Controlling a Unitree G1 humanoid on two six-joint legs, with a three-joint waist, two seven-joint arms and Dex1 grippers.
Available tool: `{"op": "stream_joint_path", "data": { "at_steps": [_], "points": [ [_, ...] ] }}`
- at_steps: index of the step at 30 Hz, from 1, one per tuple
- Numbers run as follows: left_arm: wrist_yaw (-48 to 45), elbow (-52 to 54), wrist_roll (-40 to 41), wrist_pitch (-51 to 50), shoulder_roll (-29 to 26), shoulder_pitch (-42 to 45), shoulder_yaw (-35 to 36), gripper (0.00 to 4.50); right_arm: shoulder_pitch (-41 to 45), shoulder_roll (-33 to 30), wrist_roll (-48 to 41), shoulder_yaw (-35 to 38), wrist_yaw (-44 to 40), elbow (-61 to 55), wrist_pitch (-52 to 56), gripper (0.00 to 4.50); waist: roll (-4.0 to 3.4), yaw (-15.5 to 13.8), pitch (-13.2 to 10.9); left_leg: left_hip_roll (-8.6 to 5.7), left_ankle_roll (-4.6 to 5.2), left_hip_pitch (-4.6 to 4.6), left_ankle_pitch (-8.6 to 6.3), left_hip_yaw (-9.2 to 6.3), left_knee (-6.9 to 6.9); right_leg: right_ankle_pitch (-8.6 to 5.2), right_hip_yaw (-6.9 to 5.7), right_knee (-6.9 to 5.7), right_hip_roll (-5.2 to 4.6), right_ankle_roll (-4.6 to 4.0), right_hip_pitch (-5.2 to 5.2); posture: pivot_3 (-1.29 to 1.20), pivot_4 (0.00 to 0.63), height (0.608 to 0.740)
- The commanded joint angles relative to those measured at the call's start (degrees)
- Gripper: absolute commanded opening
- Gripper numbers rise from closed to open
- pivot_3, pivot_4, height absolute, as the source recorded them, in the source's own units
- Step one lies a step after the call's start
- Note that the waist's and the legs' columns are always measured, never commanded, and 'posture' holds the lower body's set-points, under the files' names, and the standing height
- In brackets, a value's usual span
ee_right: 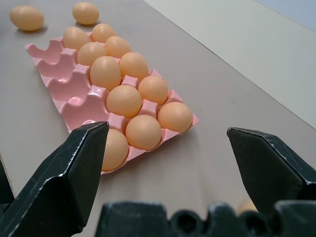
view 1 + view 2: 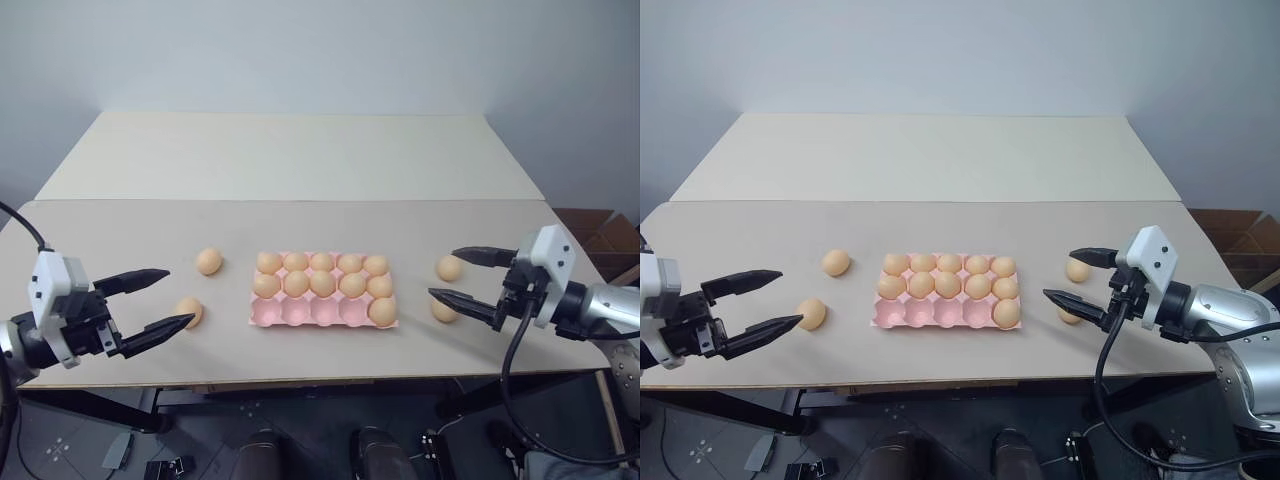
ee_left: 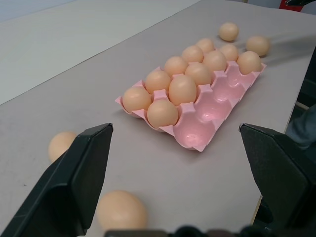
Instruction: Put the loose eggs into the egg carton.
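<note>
Egg carton [image 2: 322, 312]: mid-desk; I count eleven cups filled, four near-row cups empty.
Loose eggs [image 2: 208, 262]: two on each side of carton.
Left tool [image 2: 158, 299], right tool [image 2: 471, 276]: wide open, empty.

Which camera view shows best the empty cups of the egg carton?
The left wrist view: the egg carton shows its four empty cups close and unblocked. The eye views show them small; in the right wrist view they lie beside the eggs.
</note>
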State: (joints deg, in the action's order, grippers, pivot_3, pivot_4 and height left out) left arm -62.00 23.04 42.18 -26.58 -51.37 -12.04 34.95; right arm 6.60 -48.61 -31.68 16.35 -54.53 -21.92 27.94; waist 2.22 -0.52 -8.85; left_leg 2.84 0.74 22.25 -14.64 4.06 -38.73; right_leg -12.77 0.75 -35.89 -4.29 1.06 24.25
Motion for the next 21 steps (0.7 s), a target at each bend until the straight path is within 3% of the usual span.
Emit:
{"op": "stream_joint_path", "data": {
  "at_steps": [1,12,21],
  "points": [
    [1.27,0.89,0.73,-0.21,-0.26,1.35,1.53,4.46,1.2,-0.52,-0.16,0.7,-0.16,-0.65,-1.36,4.5,0.0,0.0,0.0,0.0,0.0,0.0,0.0,0.0,0.0,0.0,0.0,0.0,0.0,0.01,0.0,0.0,0.15,0.74],
    [0.09,1.41,0.8,-0.23,-0.69,2.63,-0.28,4.46,0.04,-1.01,0.02,2.4,0.92,-0.88,-0.4,4.5,0.0,-0.01,0.0,0.0,0.0,0.01,0.0,0.0,0.0,0.01,0.0,0.01,0.0,0.01,0.0,0.0,0.15,0.74],
    [-2.11,0.37,1.63,-0.58,-1.28,4.98,-1.64,4.46,-5.03,-6.11,-0.17,8.6,1.54,-2.07,4.24,4.5,0.0,-0.15,0.0,-0.02,0.0,0.03,0.0,-0.01,0.0,0.0,-0.01,0.03,-0.01,0.01,-0.01,0.0,0.15,0.74]
  ]
}}
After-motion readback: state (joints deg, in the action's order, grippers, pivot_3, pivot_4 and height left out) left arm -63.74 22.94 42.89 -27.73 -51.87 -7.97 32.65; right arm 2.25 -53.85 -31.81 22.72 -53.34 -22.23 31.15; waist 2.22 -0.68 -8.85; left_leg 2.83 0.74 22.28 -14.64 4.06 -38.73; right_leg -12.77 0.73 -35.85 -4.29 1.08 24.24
